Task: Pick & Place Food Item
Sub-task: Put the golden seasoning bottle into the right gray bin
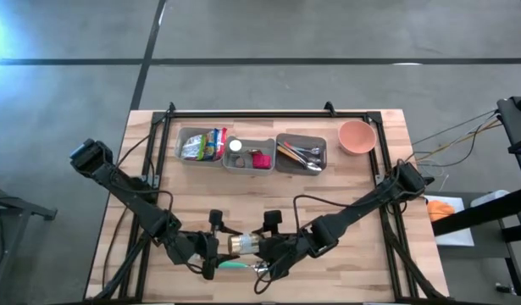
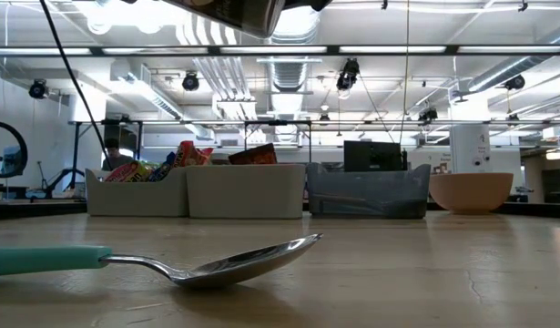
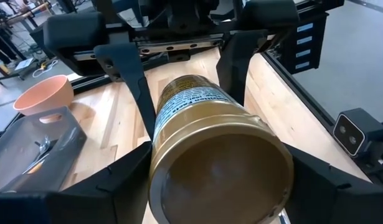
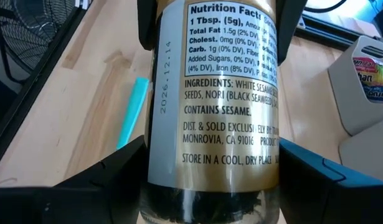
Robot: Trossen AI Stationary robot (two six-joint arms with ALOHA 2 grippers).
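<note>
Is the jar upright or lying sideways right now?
Sideways. In the high view the jar runs horizontally between the left gripper and right gripper, above the spoon.

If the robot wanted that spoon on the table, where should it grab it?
Probably the teal handle, from straight above, an end effector closing across its narrow width: the spoon lies flat, and the handle is straight while the bowl is curved.

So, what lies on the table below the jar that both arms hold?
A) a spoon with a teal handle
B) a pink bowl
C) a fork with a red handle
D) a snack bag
A: the spoon with its teal handle lies flat on the wood, and the jar hangs above it.
</note>
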